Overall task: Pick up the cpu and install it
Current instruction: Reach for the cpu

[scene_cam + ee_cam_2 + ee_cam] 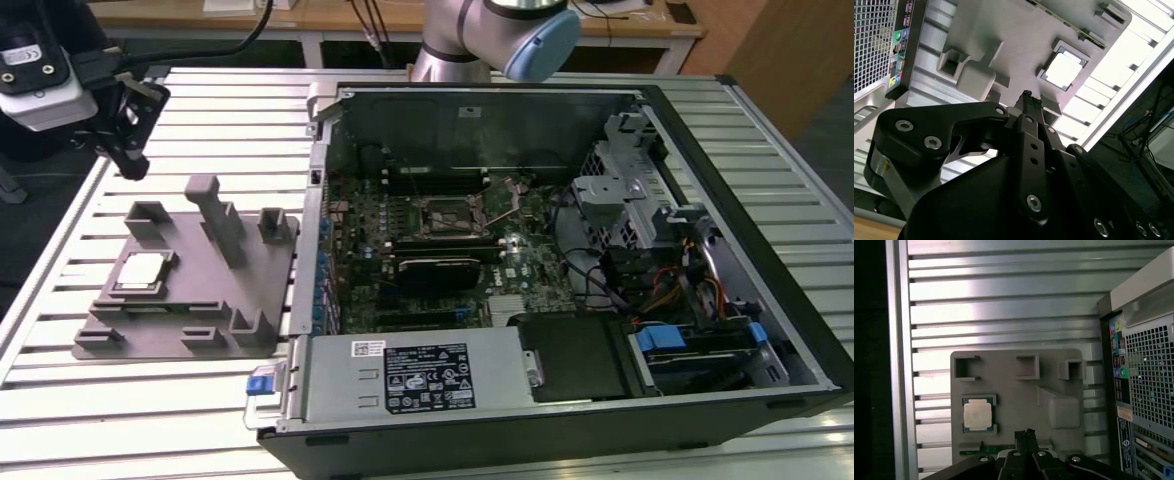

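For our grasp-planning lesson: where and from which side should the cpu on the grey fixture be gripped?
Probably from straight above, pinching its two bracket-free opposite edges: the cpu lies flat, top up, seated in the grey fixture, whose brackets hug the other two edges.

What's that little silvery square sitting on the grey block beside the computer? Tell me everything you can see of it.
The cpu is a small, flat, square chip with a silvery-white metal top and a dark green rim. It lies flat, top up, in a shallow recess of the grey fixture, which stands on the slatted table at the exterior view's left of the open computer case. Nothing else touches it; the gripper hangs apart from it.
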Controlling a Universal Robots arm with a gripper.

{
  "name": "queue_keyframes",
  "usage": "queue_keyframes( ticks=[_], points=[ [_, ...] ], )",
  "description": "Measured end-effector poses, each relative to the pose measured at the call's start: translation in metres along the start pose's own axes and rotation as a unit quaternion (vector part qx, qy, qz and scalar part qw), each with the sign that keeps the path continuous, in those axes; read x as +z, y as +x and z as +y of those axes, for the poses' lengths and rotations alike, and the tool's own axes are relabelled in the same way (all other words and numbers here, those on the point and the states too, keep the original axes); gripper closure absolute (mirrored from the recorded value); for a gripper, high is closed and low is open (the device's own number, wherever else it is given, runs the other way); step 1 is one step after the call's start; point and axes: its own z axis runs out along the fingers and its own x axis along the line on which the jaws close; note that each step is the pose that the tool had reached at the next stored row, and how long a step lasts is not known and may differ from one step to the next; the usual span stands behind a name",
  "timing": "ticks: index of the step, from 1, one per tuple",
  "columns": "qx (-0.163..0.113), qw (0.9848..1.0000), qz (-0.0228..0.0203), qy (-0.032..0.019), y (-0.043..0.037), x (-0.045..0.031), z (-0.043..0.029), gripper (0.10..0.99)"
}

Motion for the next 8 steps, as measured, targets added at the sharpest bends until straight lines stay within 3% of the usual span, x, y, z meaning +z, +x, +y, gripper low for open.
queue_keyframes(
  ticks=[8],
  points=[
    [0.0,1.0,0.0,0.0,0.0036,0.0057,-0.0014,0.98]
  ],
)
